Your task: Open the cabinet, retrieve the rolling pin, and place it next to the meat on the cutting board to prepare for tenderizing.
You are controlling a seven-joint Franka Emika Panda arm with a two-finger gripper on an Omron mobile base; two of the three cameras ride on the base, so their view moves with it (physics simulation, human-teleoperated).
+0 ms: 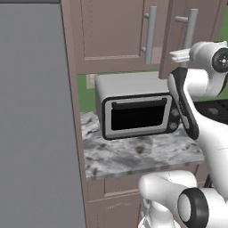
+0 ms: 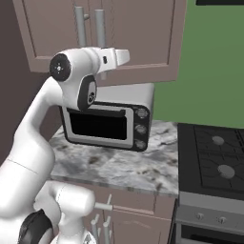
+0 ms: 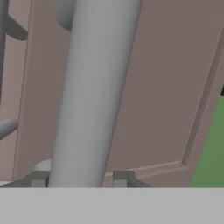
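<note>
The gripper [image 3: 78, 179] straddled the cabinet [image 1: 111, 31] door's handle [image 3: 92, 92] – grip unclear – and a loose hold might have slipped off mid-pull.

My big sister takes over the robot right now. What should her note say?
Gripper: a finger on each side of the grey bar handle of the right-hand cabinet door; whether it is squeezing, I cannot tell.
Cabinet: right door swung partly out, left door shut.
A toaster oven sits on the counter below.
Done: door started opening.
Left: open it fully, take the rolling pin, lay it beside the meat on the cutting board.
</note>
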